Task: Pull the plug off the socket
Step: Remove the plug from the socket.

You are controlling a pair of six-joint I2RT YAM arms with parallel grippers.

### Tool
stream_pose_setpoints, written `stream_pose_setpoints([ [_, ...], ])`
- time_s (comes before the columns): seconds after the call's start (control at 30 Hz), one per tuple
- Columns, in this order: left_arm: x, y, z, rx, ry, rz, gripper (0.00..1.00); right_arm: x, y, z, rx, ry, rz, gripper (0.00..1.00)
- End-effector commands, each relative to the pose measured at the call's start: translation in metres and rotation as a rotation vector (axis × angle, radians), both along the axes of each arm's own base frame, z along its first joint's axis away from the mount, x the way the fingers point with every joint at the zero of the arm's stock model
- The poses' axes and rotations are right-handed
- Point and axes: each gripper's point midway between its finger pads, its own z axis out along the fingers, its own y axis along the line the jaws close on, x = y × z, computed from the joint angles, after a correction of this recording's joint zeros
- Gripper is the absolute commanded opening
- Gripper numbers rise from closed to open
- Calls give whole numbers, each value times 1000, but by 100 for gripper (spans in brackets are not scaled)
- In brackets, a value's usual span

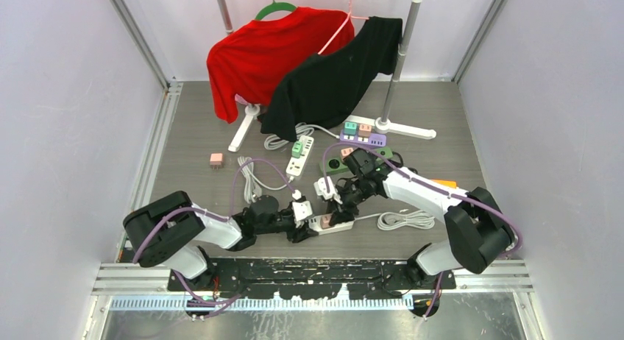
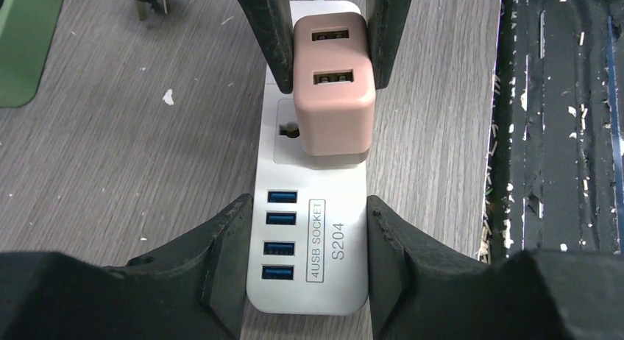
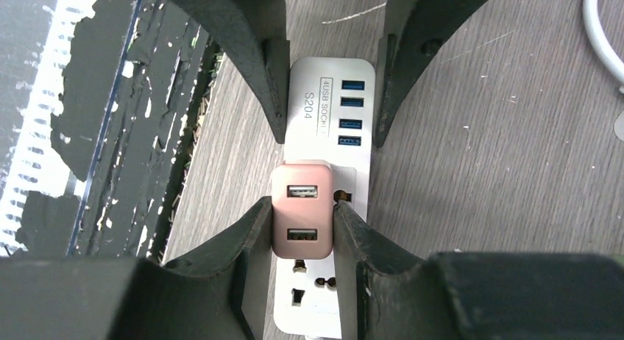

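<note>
Gray bench (image 1: 199, 134): left pincer (image 2: 309, 207) squeezes the white strip (image 2: 335, 281) by its sides; right pincer (image 3: 302, 211) is closed tight on the pink plug (image 2: 335, 112).

Power strip (image 2: 309, 237) reads "4USB SOCKET" ("S204" beside it).

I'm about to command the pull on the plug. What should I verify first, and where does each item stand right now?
1. Plug grip: right gripper shut on the pink USB charger, a finger on each side: ok.
2. Hold-down: left gripper clamps the white power strip at its USB end: ok.
3. Charger already free of its socket: not ok, it sits in the strip.
4. The two grippers apart from each other: ok.
5. Grip firm enough not to slip: cannot tell.
</note>
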Motion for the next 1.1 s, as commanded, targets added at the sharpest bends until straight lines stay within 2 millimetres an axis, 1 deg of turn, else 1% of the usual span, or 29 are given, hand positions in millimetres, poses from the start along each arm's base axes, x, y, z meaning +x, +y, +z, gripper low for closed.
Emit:
stream_pose_setpoints([
  [0.0, 4, 5, -9, 28, 4, 23, 0, -3, 18, 15, 35, 106, -72, 1],
  [0.03, 4, 5, -10, 31, 9, 21, 0, 2, 21, 19, 45, 119, -100, 1],
  [0.1, 4, 5, -12, 34, 13, 23, 0, 11, 21, 26, 66, 131, -141, 1],
  [0.2, 5, 4, -13, 37, 14, 23, 0, 27, 6, 32, 89, 118, -207, 1],
  [0.27, 5, 4, -13, 36, 15, 23, 0, 29, -5, 34, 92, 99, -213, 1],
  [0.33, 4, 4, -14, 35, 15, 20, 0, 25, -16, 33, 73, 84, -185, 1],
  [0.4, 4, 4, -14, 34, 16, 16, 0, 14, -23, 33, 68, 98, -130, 1],
  [0.5, 4, 4, -13, 30, 17, 24, 0, 5, -20, 45, 103, 156, -99, 1],
  [0.57, 5, 2, -3, -12, 25, 45, 0, 4, -19, 54, 118, 206, -111, 1],
  [0.6, 5, 1, 4, -38, 35, 54, 7, 6, -19, 59, 127, 241, -133, 1],
  [0.63, 6, 0, 16, -74, 42, 69, 21, 9, -20, 65, 137, 277, -159, 1],
  [0.67, 6, -2, 26, -110, 59, 82, 31, 14, -21, 72, 147, 317, -189, 1],
  [0.77, 8, -7, 55, -177, 128, 126, 56, 24, -31, 88, 147, 451, -281, 1],
  [0.8, 7, -7, 57, -169, 161, 137, 62, 27, -33, 92, 146, 485, -300, 1],
  [0.87, 5, -9, 73, -206, 198, 143, 71, 34, -38, 99, 156, 538, -334, 1],
  [0.9, 3, -10, 87, -244, 204, 138, 74, 36, -39, 102, 164, 563, -347, 1],
  [0.93, 2, -11, 96, -268, 214, 138, 77, 38, -40, 104, 171, 585, -363, 1],
  [1.0, 0, -10, 110, -301, 238, 143, 79, 43, -42, 108, 181, 621, -400, 1],
  [1.07, 0, -6, 119, -320, 268, 173, 80, 50, -43, 112, 194, 650, -442, 1],
])
